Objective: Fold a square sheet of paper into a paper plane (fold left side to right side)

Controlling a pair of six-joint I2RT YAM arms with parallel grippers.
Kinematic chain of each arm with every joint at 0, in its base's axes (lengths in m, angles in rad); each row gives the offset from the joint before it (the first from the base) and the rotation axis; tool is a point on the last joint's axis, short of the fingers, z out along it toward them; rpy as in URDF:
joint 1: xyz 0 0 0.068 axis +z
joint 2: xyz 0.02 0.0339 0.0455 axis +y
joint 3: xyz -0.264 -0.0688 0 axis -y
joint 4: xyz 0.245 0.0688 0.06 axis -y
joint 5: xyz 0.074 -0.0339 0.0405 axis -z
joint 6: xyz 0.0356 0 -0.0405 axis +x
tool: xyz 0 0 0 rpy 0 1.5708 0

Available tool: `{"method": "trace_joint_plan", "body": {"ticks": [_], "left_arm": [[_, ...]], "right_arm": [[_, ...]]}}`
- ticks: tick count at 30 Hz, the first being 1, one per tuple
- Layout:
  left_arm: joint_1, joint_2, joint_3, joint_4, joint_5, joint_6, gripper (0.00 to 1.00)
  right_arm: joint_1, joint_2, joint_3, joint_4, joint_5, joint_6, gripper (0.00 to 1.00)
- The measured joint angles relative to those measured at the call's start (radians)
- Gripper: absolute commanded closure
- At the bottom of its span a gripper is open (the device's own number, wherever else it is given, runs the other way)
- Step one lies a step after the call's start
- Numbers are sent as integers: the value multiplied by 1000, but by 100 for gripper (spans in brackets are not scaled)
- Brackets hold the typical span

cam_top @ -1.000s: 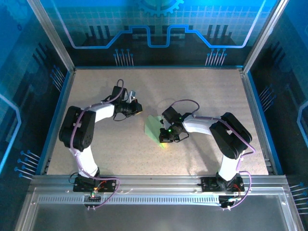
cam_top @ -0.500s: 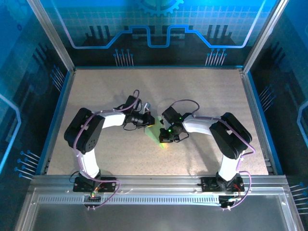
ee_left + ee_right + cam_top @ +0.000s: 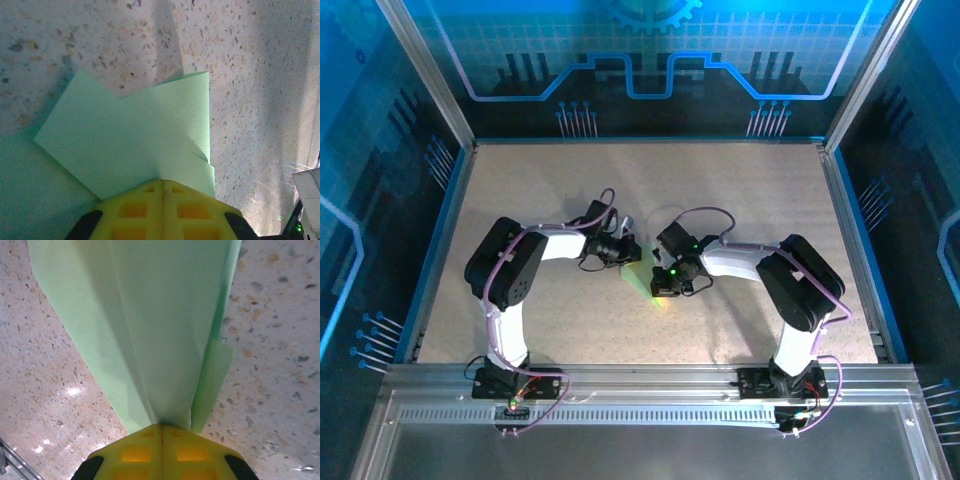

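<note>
1. Here, the right end effector (image 3: 161, 434) is clenched. The folds of the square sheet of paper (image 3: 165, 330) run together into the seam of its yellow fingers, so it seems to pinch one corner of the sheet.
2. The left end effector (image 3: 162, 192) is clenched too. Its tip meets the near edge of the sheet, but I cannot tell whether it pinches the paper or only presses on it.
3. One risk, in my judgement: if the two end effectors pull apart, the thin paper between them can tear or slip out of the right pinch.
4. Another risk: the layers do not lie even. In the left wrist view one flap crosses another at an angle, so a press here can fix a crooked crease, and the left side will not meet the right side cleanly.
5. A third risk: the sheet is light, and a push from the closed left tip can slide it over the counter (image 3: 740, 190) instead of folding it.
6. The sheet lies near the middle of the counter, between the two end effectors. In the top view the left one is at its upper left and the right one at its lower right.
</note>
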Motion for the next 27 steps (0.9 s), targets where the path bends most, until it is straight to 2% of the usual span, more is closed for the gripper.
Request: {"method": "trace_joint_plan", "body": {"ticks": [8, 14, 21, 27], "left_arm": [[0, 2, 0, 3, 0, 3, 100], [0, 2, 0, 3, 0, 5, 100], [0, 2, 0, 3, 0, 5, 100], [0, 3, 1, 3, 0, 7, 100]], "right_arm": [[5, -63, -3, -13, 31, 3, 100], [5, -150, -6, 74, 18, 36, 100], [4, -37, -6, 183, -2, 69, 100], [4, 42, 32, 207, -1, 73, 100]]}}
